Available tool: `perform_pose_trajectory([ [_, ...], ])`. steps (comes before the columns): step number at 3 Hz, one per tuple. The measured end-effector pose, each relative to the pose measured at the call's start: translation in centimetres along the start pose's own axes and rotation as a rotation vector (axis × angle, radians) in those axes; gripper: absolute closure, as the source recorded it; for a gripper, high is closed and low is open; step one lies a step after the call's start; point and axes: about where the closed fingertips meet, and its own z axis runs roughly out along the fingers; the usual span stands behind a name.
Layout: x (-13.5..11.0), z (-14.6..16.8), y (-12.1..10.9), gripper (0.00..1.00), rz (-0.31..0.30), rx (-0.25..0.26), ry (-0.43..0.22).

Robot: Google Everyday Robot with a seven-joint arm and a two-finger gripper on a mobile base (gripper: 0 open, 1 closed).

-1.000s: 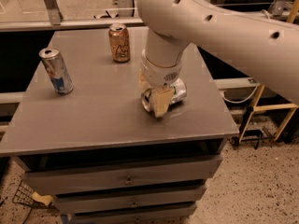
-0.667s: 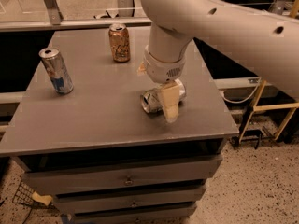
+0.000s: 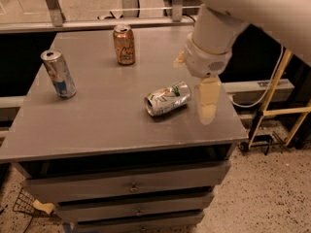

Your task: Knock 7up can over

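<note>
Lying on its side: 7up can [image 3: 167,98] | just left of hand [image 3: 194,89] | hand apart, empty

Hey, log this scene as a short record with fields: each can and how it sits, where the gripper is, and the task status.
Surface: grey table top above drawers
7up can: silver-white with green markings, lying on its side, right of centre
Brown-gold can: upright, near the far edge
Silver-and-blue slim can: upright, left side
Gripper: right of the 7up can, apart from it, by the table's right edge
Task status: 7up can is down
</note>
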Motion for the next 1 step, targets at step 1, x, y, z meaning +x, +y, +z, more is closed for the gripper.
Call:
perform_pose_trajectory([
  [1,4.76,-3.37,3.00,0.00,0.157,0.060,0.022],
])
